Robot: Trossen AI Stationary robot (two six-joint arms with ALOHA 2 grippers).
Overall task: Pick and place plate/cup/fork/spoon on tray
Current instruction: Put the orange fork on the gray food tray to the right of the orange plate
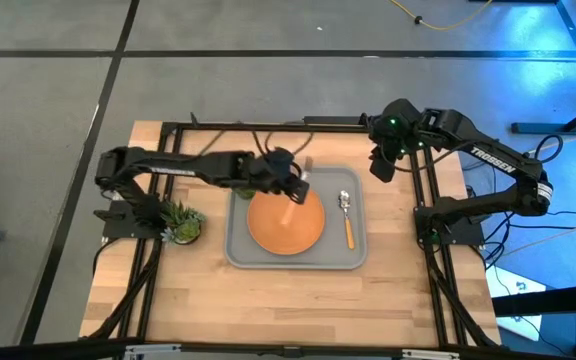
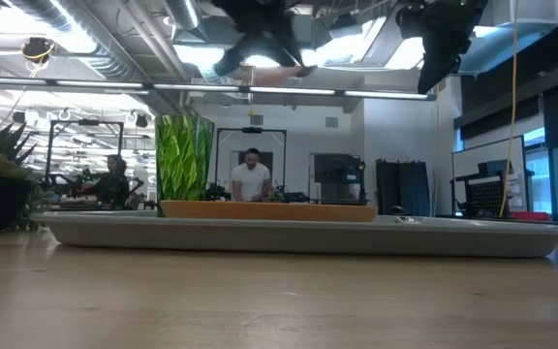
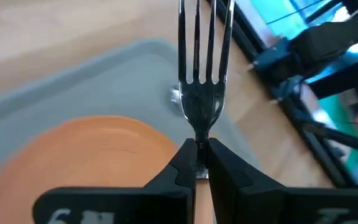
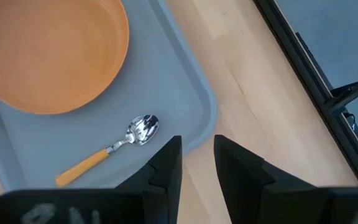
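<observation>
Two items already sit on the tray (image 1: 236, 252): plate (image 1: 285, 224) in the middle, spoon (image 1: 346, 215) to its right.

High view: left gripper (image 1: 295, 186) is reached across over the tray's far part, above the plate's far edge, w/ the fork (image 1: 292, 208) in it, orange handle slanting down over the plate. Right gripper (image 1: 381, 163) waits raised off the tray's far-right corner. Potted plant (image 1: 181, 222) stands left of the tray. Cup not made out here.

Low view: tray (image 2: 289, 236) lies flat across the table, plate (image 2: 269, 209) on it as an orange band. Both arms hang high at the top edge, well clear of the table. People in the room behind.

Left wrist view: left gripper's (image 3: 199, 163) fingers are clenched on the fork (image 3: 201, 74) at its neck, tines pointing away, plate (image 3: 86, 155) and tray (image 3: 104, 81) below.

Right wrist view: right gripper (image 4: 197, 155) w/ fingers parted, nothing between, over the tray's (image 4: 194, 93) edge; spoon (image 4: 107, 150) and plate (image 4: 55, 56) beyond.

Judgement: step in hand = placing the fork. Next calls for carrying it to bare tray beside the plate, lowering near-flat, then releasing. Cup likely left after that.
</observation>
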